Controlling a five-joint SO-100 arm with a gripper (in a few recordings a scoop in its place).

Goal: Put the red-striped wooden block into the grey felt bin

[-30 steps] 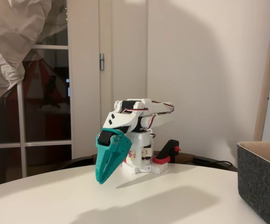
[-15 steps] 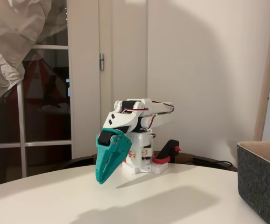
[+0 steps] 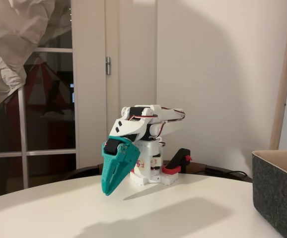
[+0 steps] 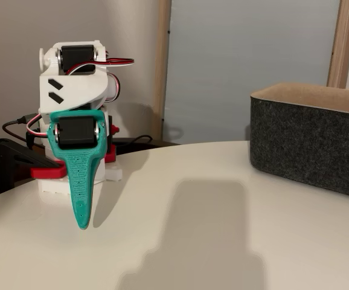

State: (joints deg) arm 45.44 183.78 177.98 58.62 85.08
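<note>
One arm [image 3: 146, 121], white, folded low over its base at the surface's far side in both fixed views. Upper links doubled back; teal claw [image 3: 107, 191] hangs nose-down, tip just above the white surface [image 3: 183, 213], pointing to about 7 o'clock. Edge-on it [image 4: 83, 222] reads as a single narrow wedge: fingers pressed together, nothing between them. Red-and-black clamp [image 3: 176, 163] at the base. Grey felt bin [image 3: 278, 193] at 3 o'clock, well apart from the claw, pale rim showing [image 4: 310, 142].
</note>
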